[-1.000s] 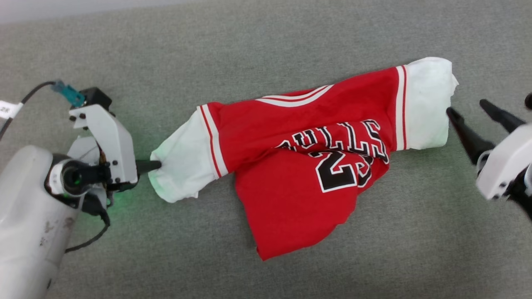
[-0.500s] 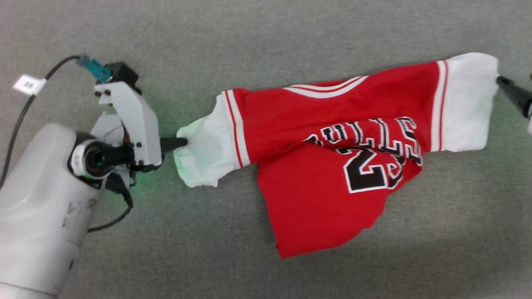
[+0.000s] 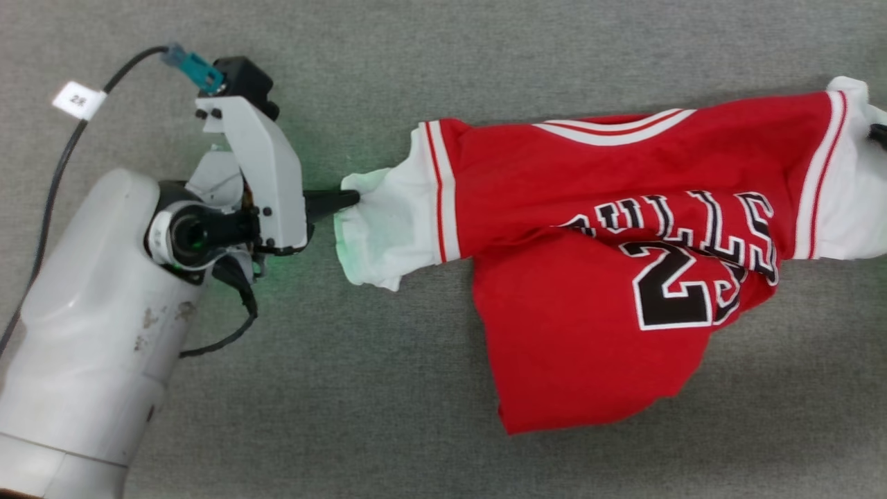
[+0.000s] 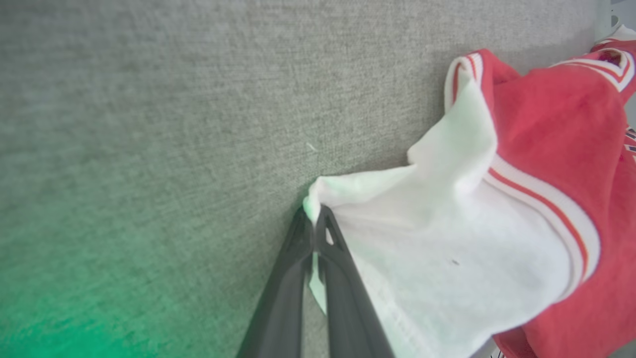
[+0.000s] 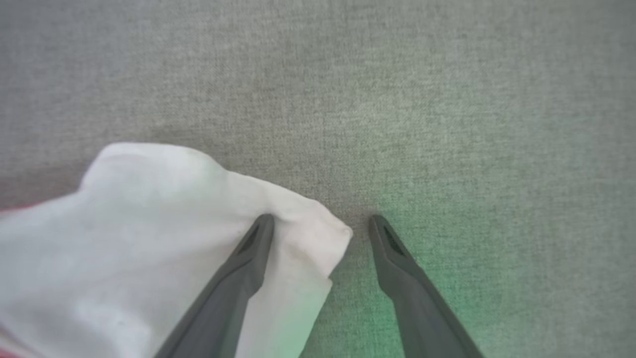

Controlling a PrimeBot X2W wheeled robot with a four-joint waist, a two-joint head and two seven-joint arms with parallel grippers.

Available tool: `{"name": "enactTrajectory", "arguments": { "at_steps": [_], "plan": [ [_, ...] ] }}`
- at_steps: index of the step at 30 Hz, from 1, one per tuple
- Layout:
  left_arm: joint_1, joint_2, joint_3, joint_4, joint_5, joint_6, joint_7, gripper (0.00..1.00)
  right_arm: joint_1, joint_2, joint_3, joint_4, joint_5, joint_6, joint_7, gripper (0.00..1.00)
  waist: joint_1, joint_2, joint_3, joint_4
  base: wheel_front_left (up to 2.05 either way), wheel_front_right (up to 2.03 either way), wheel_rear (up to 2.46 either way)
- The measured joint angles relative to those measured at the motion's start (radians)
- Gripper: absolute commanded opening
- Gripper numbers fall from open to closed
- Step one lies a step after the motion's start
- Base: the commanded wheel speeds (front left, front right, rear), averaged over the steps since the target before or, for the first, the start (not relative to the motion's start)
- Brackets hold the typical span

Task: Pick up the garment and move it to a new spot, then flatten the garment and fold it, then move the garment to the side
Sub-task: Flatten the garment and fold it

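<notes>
On my head view the garment (image 3: 596, 229) runs off the right edge, cutting its white sleeve (image 3: 852, 208) short. A fold swallows the start of the letters (image 3: 693, 218) and part of the number (image 3: 675, 291). I can't read the small tag (image 3: 78, 100).

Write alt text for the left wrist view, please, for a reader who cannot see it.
The left gripper, shut, pinches the corner of the white sleeve of a red garment. The garment lies crumpled at the right on a grey woven surface, tinted green at lower left.
</notes>
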Motion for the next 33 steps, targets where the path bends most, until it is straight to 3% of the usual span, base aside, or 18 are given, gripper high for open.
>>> {"name": "enactTrajectory", "arguments": {
  "at_steps": [1,2,3,11,18,26,33],
  "plan": [
    [-0.002,-0.003,-0.001,0.003,0.000,-0.003,-0.001,0.00,-0.008,0.002,-0.005,0.016,0.000,0.000,0.009,1.00,0.0000,0.0000,0.003,0.005,0.00,0.00,0.00],
    [-0.004,-0.008,-0.002,0.007,0.000,-0.004,-0.004,0.00,-0.017,0.003,-0.008,0.032,0.000,0.000,0.024,0.41,0.0000,0.0000,0.005,0.009,0.00,0.00,0.00],
    [-0.005,-0.011,-0.003,0.012,0.000,-0.004,-0.006,0.00,-0.026,0.003,-0.011,0.047,0.000,0.000,0.035,0.00,0.0000,0.0000,0.007,0.013,0.00,0.00,0.00],
    [-0.016,-0.026,-0.014,0.057,0.003,-0.021,-0.023,0.00,-0.078,0.034,-0.057,0.129,-0.039,0.000,0.097,0.00,0.0000,0.0000,-0.018,0.017,0.00,0.00,0.00],
    [-0.054,-0.036,-0.033,0.117,0.031,-0.030,-0.035,0.00,-0.088,0.095,-0.061,0.109,-0.031,-0.001,0.077,0.00,0.0000,0.0000,-0.076,0.012,0.00,0.00,0.00],
    [-0.187,-0.033,-0.032,0.163,0.081,-0.040,-0.097,0.00,-0.140,0.119,0.044,-0.041,0.018,0.000,-0.096,0.00,0.0000,0.0000,-0.185,0.010,0.00,0.00,0.00],
    [-0.320,-0.068,-0.032,0.226,0.134,-0.038,-0.183,0.00,-0.235,0.108,0.178,-0.056,-0.008,0.000,-0.256,0.00,0.0000,0.0000,-0.289,0.013,0.00,0.00,0.00]
  ]
}}
